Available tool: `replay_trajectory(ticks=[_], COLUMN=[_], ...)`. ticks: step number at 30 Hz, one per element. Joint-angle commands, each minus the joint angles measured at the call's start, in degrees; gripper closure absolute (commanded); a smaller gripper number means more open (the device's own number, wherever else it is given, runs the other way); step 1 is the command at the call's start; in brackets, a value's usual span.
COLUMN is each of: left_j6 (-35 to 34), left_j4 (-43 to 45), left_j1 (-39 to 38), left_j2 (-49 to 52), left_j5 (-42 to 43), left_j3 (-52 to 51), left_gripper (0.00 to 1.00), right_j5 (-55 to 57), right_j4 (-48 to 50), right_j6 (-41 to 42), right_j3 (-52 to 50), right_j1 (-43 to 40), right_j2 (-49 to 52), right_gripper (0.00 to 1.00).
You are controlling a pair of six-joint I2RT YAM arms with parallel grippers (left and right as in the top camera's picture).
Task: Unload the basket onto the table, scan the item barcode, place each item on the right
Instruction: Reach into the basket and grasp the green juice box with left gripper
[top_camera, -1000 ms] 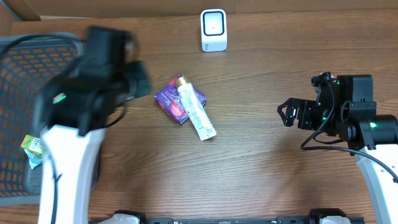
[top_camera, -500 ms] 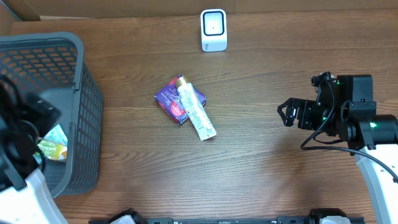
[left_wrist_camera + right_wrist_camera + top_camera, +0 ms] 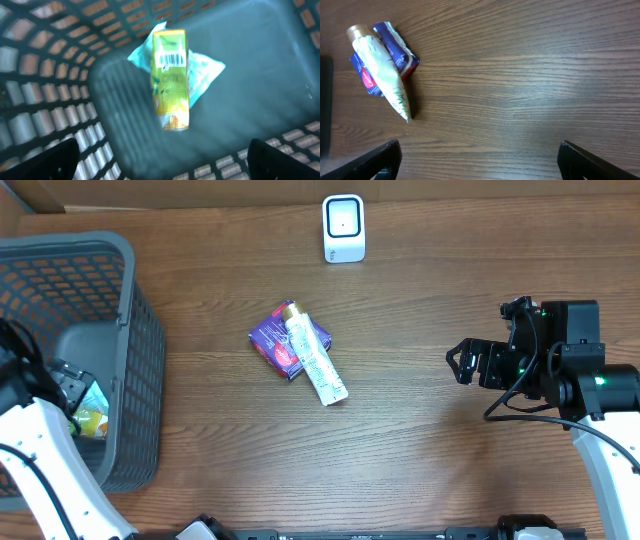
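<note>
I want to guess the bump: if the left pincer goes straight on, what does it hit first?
Probably the yellow-green cardboard carton lying on a pale blue plastic packet in the grey plastic basket; depth is unclear.

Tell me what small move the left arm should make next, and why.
Probably lower the open left claw further into the grey mesh basket: the yellow-green carton lies free inside, and the white tube atop the purple packet lies outside.

Shop-checkout mock-up: barcode scanner (image 3: 343, 227), shopping basket (image 3: 145, 380), packaged goods (image 3: 300, 352) on wooden table (image 3: 420, 470).
</note>
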Motion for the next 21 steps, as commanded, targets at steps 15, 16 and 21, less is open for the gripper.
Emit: replay_trajectory(ticks=[15, 16, 21], left_j6=[6.78, 6.78, 6.36], left_j4=[14.29, 14.19, 13.9], left_j1=[0.52, 0.52, 0.52], left_j2=[14.32, 15.28, 17.92], left_j5=[3.67, 3.67, 3.65], left_j3=[-12.09, -12.09, -12.09], left_gripper=[0.05, 0.07, 0.18], right_j5=[-0.11, -0.11, -0.11], right_j4=[-0.15, -0.33, -0.59], right_j6=[-0.04, -0.07, -0.07], right_j3=[1.81, 1.81, 1.81], right_j1=[0.33, 0.33, 0.33], right_j2=[0.07, 0.07, 0.07], right_gripper=[0.0, 0.0, 0.0])
